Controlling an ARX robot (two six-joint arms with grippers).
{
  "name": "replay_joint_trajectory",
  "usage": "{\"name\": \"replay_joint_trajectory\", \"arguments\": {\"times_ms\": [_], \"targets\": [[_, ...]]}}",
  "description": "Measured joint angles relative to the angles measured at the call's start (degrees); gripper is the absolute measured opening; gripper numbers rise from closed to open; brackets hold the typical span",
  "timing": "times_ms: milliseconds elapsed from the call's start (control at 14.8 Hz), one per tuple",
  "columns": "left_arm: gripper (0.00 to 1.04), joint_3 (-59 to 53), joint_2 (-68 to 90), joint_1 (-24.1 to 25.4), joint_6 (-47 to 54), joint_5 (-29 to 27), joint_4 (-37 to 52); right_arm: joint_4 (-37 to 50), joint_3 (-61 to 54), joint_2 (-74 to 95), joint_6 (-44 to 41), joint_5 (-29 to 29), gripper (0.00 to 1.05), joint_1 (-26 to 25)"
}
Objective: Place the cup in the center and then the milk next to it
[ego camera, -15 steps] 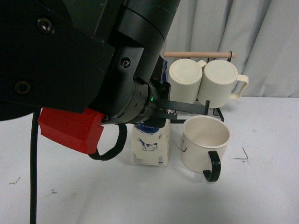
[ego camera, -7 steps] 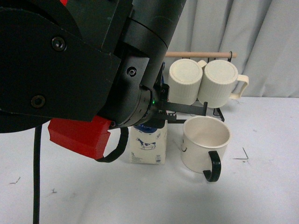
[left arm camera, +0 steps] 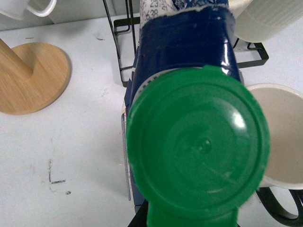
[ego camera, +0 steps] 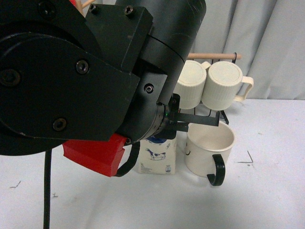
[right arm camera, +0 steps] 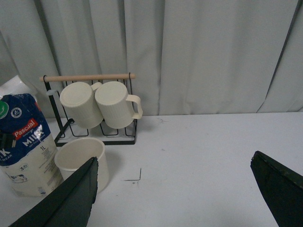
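Note:
The milk [ego camera: 157,158] is a carton with a blue top, a cow picture and a green cap [left arm camera: 199,151]. It is upright just left of the cup [ego camera: 209,146], a cream mug with a black handle turned toward the camera. My left gripper [ego camera: 183,120] is shut on the milk's upper part, and the big black arm hides most of it. The left wrist view looks straight down on the cap, with the cup's rim [left arm camera: 279,137] beside it. My right gripper [right arm camera: 174,163] is open over bare table, right of the cup [right arm camera: 83,158] and milk [right arm camera: 23,151].
A black wire rack [ego camera: 221,114] with a wooden bar holds two ribbed cream mugs [ego camera: 223,86] right behind the cup. A round wooden base [left arm camera: 28,78] and a small white mug [left arm camera: 28,7] lie to the milk's left. A corner mark [right arm camera: 135,178] is on the table.
My left arm has moved slightly down and to the right, filling more of the front view. The milk has shifted slightly right, closer to the cup. The cup has not moved.

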Motion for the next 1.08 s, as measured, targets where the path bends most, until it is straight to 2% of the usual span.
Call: {"name": "replay_joint_trajectory", "arguments": {"times_ms": [202, 337, 607, 876, 1079], "targets": [[0.02, 0.0, 0.2, 0.0, -0.9, -0.2, -0.2, 0.0, 0.0, 0.0, 0.0, 0.0, 0.98, 0.0], [0.19, 0.2, 0.2, 0.0, -2.2, -0.3, -0.2, 0.0, 0.0, 0.0, 0.0, 0.0, 0.98, 0.0], [0.59, 0.2, -0.7, 0.0, -4.5, 0.7, 0.3, 0.0, 0.0, 0.0, 0.0, 0.0, 0.98, 0.0], [1.00, -5.3, -11.1, -0.7, -5.4, 2.0, 3.3, 0.0, 0.0, 0.0, 0.0, 0.0, 0.98, 0.0], [0.98, -12.0, -20.0, 0.9, -3.5, 3.3, 3.0, 0.0, 0.0, 0.0, 0.0, 0.0, 0.98, 0.0]]}}
